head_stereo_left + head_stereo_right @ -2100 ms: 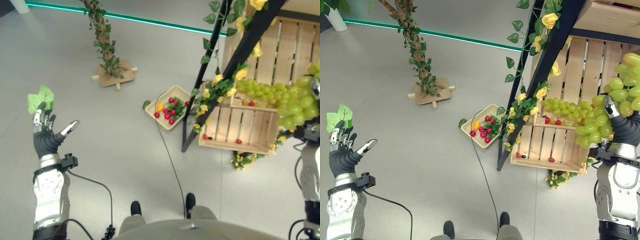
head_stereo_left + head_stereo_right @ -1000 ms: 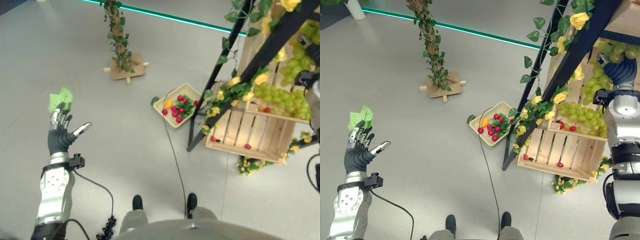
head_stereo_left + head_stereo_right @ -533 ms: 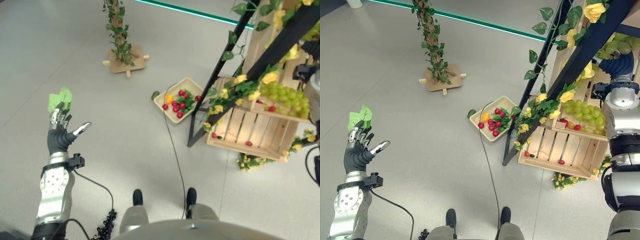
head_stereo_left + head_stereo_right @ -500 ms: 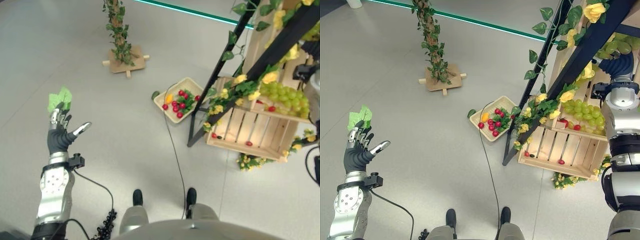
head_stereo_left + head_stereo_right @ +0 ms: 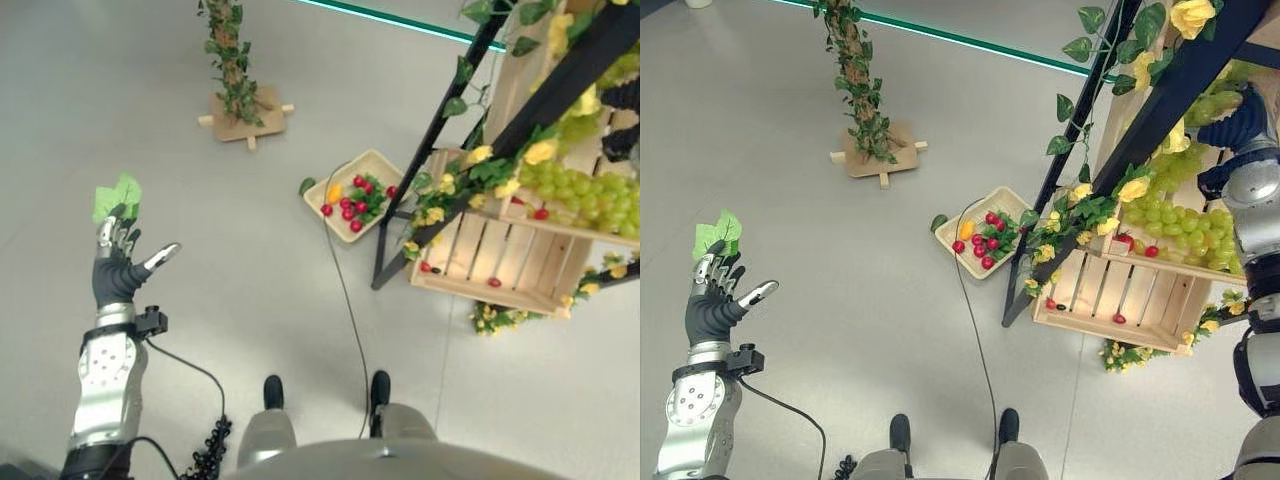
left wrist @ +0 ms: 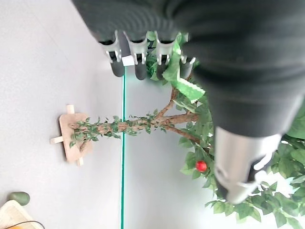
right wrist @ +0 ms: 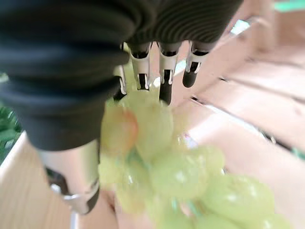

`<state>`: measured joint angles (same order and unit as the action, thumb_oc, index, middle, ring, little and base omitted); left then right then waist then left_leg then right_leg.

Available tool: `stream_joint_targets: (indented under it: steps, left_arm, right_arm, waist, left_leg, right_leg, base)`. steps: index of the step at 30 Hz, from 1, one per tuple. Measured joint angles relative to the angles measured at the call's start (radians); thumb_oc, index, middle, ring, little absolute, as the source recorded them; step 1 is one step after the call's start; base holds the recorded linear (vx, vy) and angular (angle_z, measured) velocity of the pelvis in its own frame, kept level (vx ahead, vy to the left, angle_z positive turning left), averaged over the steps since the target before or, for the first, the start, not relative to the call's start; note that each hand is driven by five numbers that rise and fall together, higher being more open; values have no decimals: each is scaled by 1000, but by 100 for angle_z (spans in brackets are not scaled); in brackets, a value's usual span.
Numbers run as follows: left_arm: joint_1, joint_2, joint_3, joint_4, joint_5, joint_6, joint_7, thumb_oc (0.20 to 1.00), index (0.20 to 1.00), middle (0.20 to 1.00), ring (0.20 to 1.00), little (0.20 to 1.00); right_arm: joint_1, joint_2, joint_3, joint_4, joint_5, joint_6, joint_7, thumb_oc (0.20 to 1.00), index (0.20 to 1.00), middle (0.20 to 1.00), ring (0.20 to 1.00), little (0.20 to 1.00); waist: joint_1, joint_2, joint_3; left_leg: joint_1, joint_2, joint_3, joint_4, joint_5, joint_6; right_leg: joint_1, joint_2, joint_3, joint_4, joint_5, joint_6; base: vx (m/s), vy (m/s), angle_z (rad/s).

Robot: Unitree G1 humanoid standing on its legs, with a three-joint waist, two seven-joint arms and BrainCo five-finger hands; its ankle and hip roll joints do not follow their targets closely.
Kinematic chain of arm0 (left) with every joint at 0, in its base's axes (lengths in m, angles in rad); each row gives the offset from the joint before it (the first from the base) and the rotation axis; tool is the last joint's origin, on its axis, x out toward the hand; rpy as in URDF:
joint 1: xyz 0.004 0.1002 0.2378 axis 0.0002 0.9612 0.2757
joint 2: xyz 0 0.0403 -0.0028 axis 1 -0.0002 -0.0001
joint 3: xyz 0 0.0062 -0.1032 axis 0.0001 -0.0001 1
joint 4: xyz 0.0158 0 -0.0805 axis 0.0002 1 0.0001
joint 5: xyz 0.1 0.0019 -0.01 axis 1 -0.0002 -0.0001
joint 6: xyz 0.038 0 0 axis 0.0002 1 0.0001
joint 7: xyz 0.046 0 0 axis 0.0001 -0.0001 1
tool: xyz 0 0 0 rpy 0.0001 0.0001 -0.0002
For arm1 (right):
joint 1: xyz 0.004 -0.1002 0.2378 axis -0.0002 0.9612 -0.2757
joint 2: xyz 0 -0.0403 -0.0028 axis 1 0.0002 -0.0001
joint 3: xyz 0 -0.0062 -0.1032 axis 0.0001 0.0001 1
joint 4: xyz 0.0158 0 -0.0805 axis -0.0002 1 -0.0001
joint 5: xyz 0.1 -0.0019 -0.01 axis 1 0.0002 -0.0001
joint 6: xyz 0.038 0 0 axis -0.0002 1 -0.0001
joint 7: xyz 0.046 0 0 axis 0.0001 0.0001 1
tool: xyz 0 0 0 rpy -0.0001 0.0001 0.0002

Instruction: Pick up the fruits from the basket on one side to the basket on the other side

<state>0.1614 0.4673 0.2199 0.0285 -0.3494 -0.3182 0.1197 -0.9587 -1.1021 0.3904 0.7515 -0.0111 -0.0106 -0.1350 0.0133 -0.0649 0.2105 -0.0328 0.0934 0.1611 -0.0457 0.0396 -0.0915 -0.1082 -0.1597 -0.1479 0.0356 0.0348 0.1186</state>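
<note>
My right hand (image 5: 1243,122) is raised at the upper shelf of the wooden rack, open at a bunch of green grapes (image 7: 162,167). The bunch sits at its fingertips. A few small fruits lie in the lower wooden crate (image 5: 1110,300). A flat beige basket (image 5: 1011,202) with red fruits and one orange fruit sits on the floor left of the rack. My left hand (image 5: 112,275) is held up open at the far left, with a green leaf (image 5: 117,196) at its fingertips.
The rack's slanted black frame (image 5: 1080,170), hung with yellow flowers and ivy, crosses in front of the crates. An ivy-wrapped post on a wooden foot (image 5: 865,150) stands on the grey floor at the back. A green line (image 5: 970,38) runs across the floor beyond.
My right hand has moved sideways and slightly down to the upper shelf. The camera has shifted slightly. The left hand has held its pose.
</note>
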Motion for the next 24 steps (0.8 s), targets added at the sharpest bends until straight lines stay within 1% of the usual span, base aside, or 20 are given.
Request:
stream_joint_targets:
  steps: [1, 2, 3, 5, 11, 15, 19, 20, 22, 23, 24]
  left_arm:
    - [0, 0, 6, 0, 0, 1, -3, 1000, 1000, 1000, 1000, 1000]
    - [-4, 0, 6, 3, 1, 2, -5, 1000, 1000, 1000, 1000, 1000]
    - [-7, 0, 6, 4, 1, 2, -5, 1000, 1000, 1000, 1000, 1000]
    - [-9, -1, 6, 8, 1, 2, -9, 1000, 1000, 1000, 1000, 1000]
    - [-14, -1, 6, 14, 4, 2, -12, 1000, 1000, 1000, 1000, 1000]
    - [-17, -7, 6, 15, 5, 2, -12, 1000, 1000, 1000, 1000, 1000]
    - [-17, -11, 6, 19, 5, 2, -13, 1000, 1000, 1000, 1000, 1000]
    - [-17, -12, 6, 26, 5, 2, -13, 1000, 1000, 1000, 1000, 1000]
    - [-18, -13, 7, 32, 5, 2, -13, 1000, 1000, 1000, 1000, 1000]
    - [-18, -19, 8, 33, 5, 2, -13, 1000, 1000, 1000, 1000, 1000]
    - [-16, -19, 8, 33, 5, 2, -13, 1000, 1000, 1000, 1000, 1000]
  right_arm:
    - [-9, -40, 22, -29, -72, 1, 18, 1000, 1000, 1000, 1000, 1000]
    - [-8, -60, 23, -46, -125, 1, 22, 1000, 1000, 1000, 1000, 1000]
    - [-9, -99, 21, -76, -201, -3, 32, 1000, 1000, 1000, 1000, 1000]
    - [-10, -119, 10, -80, -251, -5, 40, 1000, 1000, 1000, 1000, 1000]
    - [-10, -126, 5, -82, -342, -5, 67, 1000, 1000, 1000, 1000, 1000]
    - [13, -128, -20, -93, -352, -6, 75, 1000, 1000, 1000, 1000, 1000]
    - [38, -128, -55, -103, -332, -10, 82, 1000, 1000, 1000, 1000, 1000]
    - [61, -129, -87, -114, -315, -13, 84, 1000, 1000, 1000, 1000, 1000]
    - [81, -129, -112, -122, -305, -14, 84, 1000, 1000, 1000, 1000, 1000]
    - [145, -132, -184, -154, -279, -15, 85, 1000, 1000, 1000, 1000, 1000]
    - [190, -132, -230, -179, -267, -19, 84, 1000, 1000, 1000, 1000, 1000]
  waist:
    - [1, 1, 3]
    - [-1, 2, 3]
    - [1, 2, 4]
    - [1, 0, 4]
    - [-1, 0, 4]
    - [0, 0, 4]
    - [0, 1, 3]
    - [1, 1, 3]
    - [0, 1, 3]
    - [-1, 1, 3]
    - [1, 1, 3]
  left_leg:
    - [0, 0, 0, 0, 0, 0]
    - [0, 0, 0, 0, 0, 0]
    - [0, 0, -1, 0, 0, 0]
    - [0, 0, -2, 0, 0, 0]
    - [1, 0, -2, 3, 0, 0]
    - [1, 0, -4, 4, 0, 0]
    - [1, 0, -5, 4, 0, 0]
    - [1, 0, -5, 5, 0, 0]
    - [1, 0, -5, 5, 0, 0]
    - [1, 0, -6, 5, 0, 0]
    - [1, 0, -6, 5, 0, 0]
  right_leg:
    - [0, 0, 0, 0, 0, 0]
    - [0, 0, 0, 0, 0, 0]
    - [1, 0, -1, 0, 0, 0]
    - [2, 0, -1, 0, 0, 0]
    - [3, -1, -2, 0, 0, 0]
    - [4, -1, -2, 1, 0, 0]
    - [4, -1, -2, 2, 0, 0]
    - [4, -1, -2, 2, 0, 0]
    - [4, -1, -2, 2, 0, 0]
    - [4, -1, -2, 2, 0, 0]
    - [4, -1, -3, 2, 0, 0]
  base:
    - [0, 0, 0]
    - [0, 0, 0]
    - [0, 0, 0]
    - [0, 0, 0]
    - [0, 0, 0]
    - [0, 0, 0]
    - [0, 0, 0]
    - [0, 0, 0]
    - [0, 0, 0]
    - [0, 0, 0]
    - [0, 0, 0]
